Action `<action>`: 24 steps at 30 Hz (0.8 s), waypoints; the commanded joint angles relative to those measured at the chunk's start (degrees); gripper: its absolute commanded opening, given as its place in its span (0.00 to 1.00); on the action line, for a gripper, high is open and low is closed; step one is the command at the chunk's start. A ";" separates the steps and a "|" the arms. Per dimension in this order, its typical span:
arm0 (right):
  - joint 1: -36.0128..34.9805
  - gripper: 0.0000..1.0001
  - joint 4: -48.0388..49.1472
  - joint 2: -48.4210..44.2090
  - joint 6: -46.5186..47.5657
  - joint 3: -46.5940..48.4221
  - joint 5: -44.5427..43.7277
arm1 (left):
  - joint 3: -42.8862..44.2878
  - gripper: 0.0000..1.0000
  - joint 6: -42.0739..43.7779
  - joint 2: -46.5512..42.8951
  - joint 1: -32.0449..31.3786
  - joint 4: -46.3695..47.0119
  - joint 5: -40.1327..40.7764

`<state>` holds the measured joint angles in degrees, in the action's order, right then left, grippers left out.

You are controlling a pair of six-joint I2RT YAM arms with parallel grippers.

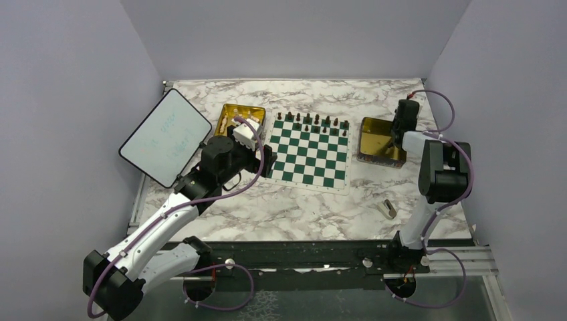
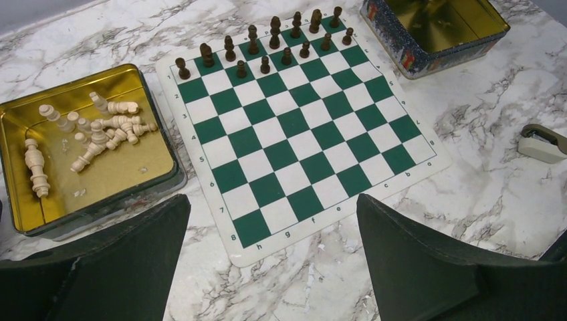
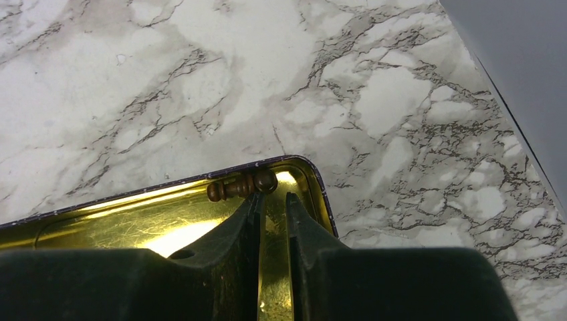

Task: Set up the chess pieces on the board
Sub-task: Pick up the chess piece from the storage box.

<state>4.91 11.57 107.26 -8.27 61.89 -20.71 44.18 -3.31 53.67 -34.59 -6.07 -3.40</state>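
Dark chess piece (image 3: 241, 185) lies along gold tray's (image 3: 134, 221) far wall, base toward its corner; right gripper (image 3: 273, 196) nearly closed, empty; left gripper (image 2: 273, 200) wide apart; marble table (image 3: 200, 80), grey walls (image 3: 521, 53).

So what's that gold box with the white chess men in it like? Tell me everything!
The gold tin is a shallow, open, rectangular box with rounded corners. It is shiny yellow metal inside, with a darker outer wall. It sits flat on the marble table, close beside the green-and-white board; whether they touch is unclear. Inside, pale cream chess pieces lie tipped over in a loose heap, leaving part of its floor bare.
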 commanded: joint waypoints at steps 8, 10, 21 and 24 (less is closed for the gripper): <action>1.73 0.23 3.05 3.13 0.97 2.41 4.69 | -0.11 0.95 1.19 0.22 0.14 1.63 1.12; 1.80 0.23 2.88 3.60 0.79 2.81 4.86 | -0.15 0.94 1.20 0.20 0.14 1.58 1.07; 1.77 0.25 2.44 3.72 0.47 3.43 6.64 | -0.24 0.94 1.38 0.17 0.22 1.69 0.92; 1.82 0.25 2.35 3.27 0.45 3.28 6.91 | -0.24 0.94 1.38 0.24 0.22 1.76 0.83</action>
<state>6.13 12.47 110.34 -7.88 63.70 -15.16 44.18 -2.48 53.91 -34.57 -6.04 -3.36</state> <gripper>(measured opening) 0.253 0.943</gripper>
